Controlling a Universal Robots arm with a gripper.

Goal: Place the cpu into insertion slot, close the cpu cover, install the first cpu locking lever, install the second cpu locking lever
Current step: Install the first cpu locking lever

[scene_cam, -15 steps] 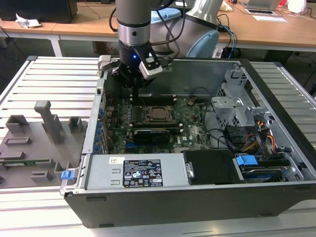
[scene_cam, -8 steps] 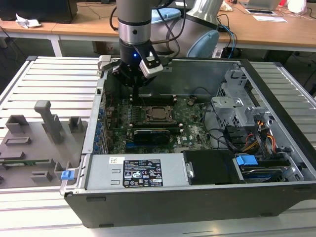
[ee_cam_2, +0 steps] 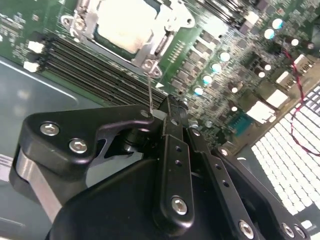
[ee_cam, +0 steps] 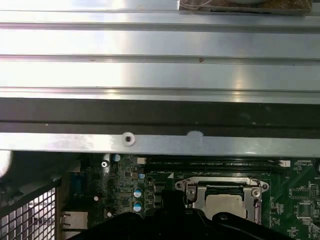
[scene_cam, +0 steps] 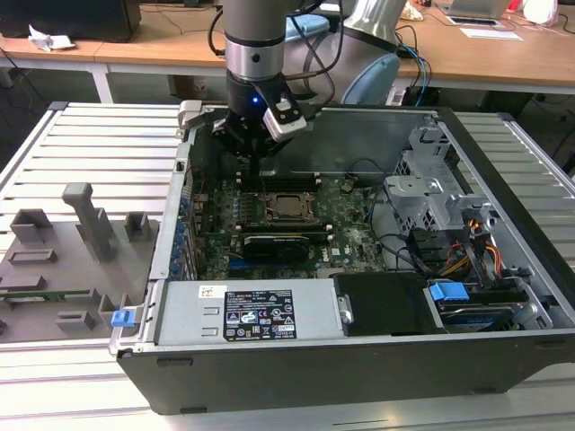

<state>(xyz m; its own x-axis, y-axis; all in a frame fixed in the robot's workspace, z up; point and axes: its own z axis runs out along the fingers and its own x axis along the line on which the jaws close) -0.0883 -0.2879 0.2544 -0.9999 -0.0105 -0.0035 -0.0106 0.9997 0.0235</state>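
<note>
Work centres on the socket: in the exterior view the arm lowers its pincer [scene_cam: 259,162] into the open computer case [scene_cam: 305,359], near where the cpu [scene_cam: 289,206] lies flat, evidently to reach the socket's edge. In the second wrist view the pincer's fingers are pressed together, and a thin locking lever [ee_cam_2: 150,90] rises from the cpu cover [ee_cam_2: 167,37] to meet them, though whether it is pinched cannot be told. In the first wrist view the cpu cover appears down, framing the cpu's pale top.

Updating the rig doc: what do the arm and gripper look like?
Arm: silver-grey cylinder with a black wrist band, a blue light, a small pale-grey box on its side, black cables behind. Gripper: matte black, jointed links, silver screw heads.
</note>
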